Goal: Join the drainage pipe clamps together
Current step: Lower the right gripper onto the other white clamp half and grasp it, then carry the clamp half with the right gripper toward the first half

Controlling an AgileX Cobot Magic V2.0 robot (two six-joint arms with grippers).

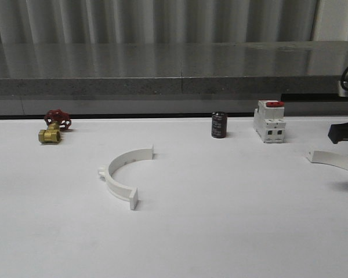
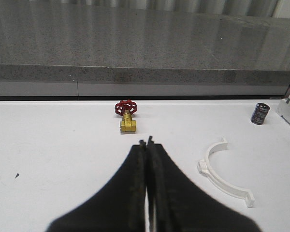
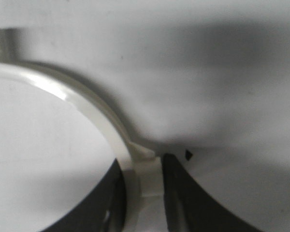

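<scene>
Drainage pipe clamps lie well apart: taking the black cylinder [image 1: 219, 125] as marker, one half-ring [image 1: 123, 172] rests flat on the table [image 1: 220, 231] to its near left, untouched, while the left gripper [image 2: 148, 141] hovers with its fingers pressed together on nothing. Far right of the cylinder, beyond the white block with a red top [image 1: 269, 121], the other half-ring [image 3: 87, 111] is pinched at its outer tab between the right gripper [image 3: 144, 166] fingers. That narrow hold may let the half-ring pivot or slip, leaving the flanges misaligned at mating.

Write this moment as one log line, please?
left end effector: shut, empty | right end effector: shut on right clamp half | left clamp half: lying on table | halves: apart
</scene>
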